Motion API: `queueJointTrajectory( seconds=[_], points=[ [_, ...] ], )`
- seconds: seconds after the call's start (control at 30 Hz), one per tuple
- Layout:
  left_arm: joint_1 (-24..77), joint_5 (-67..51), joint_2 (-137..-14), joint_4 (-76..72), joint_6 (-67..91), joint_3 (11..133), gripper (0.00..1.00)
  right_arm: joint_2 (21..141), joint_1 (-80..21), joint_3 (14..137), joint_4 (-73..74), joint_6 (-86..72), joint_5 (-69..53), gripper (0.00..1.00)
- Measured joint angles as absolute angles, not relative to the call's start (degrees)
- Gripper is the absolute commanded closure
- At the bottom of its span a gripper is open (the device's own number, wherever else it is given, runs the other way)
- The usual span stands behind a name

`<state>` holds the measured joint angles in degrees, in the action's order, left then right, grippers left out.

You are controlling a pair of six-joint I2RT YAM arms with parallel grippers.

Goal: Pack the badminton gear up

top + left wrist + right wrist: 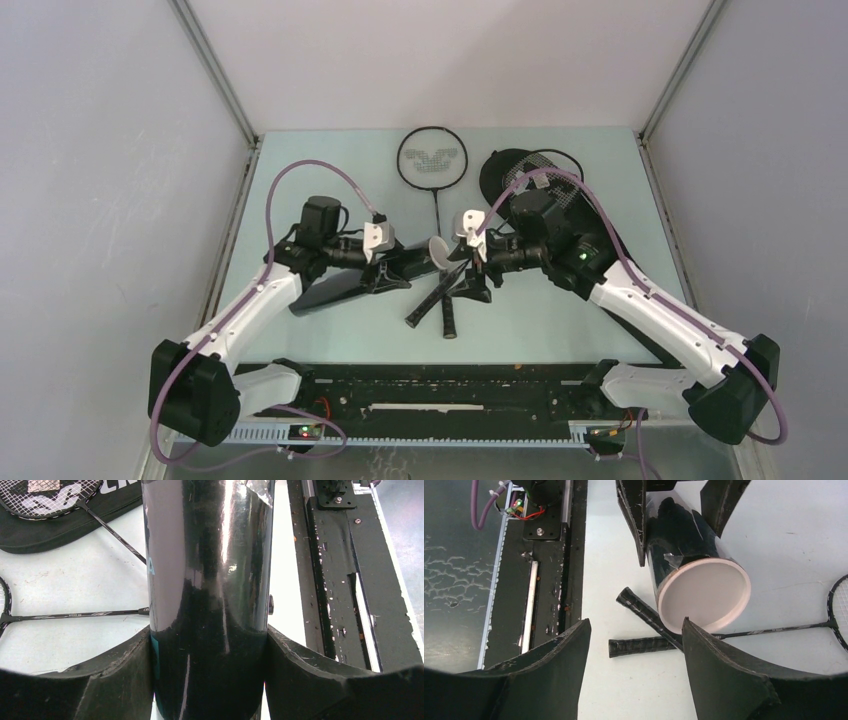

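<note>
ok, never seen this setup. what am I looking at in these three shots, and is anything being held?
Two robot arms are bolted at the near edge of a table, each ending in a two-finger gripper. The overhead view looks down from above and behind them; the other two come from cameras on the wrists, so the dark shapes at the bottom are each gripper's own fingers.

The left gripper is clamped on a black tube, holding it off the table. In the right wrist view its white end faces the right gripper, which is open and holds nothing.

On the table lie two rackets: one in the open, the other with its head on a black bag. Their handles cross under the tube. No shuttlecocks are visible.
</note>
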<state>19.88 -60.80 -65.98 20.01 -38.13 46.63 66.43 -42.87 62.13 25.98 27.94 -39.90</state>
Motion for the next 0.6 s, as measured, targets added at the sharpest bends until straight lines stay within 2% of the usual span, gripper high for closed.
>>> queueJointTrajectory(
  seconds=[0.27, 0.6],
  points=[
    [20.25, -60.40, -65.98, 19.31, -34.85, 46.63, 1.00, 67.92, -45.43, 62.35, 25.82, 29.32, -38.54, 0.33],
    [20.23, -58.17, -65.98, 9.32, -17.34, 45.91, 1.00, 67.90, -44.49, 62.43, 20.56, 30.04, -33.43, 0.39]
  ],
)
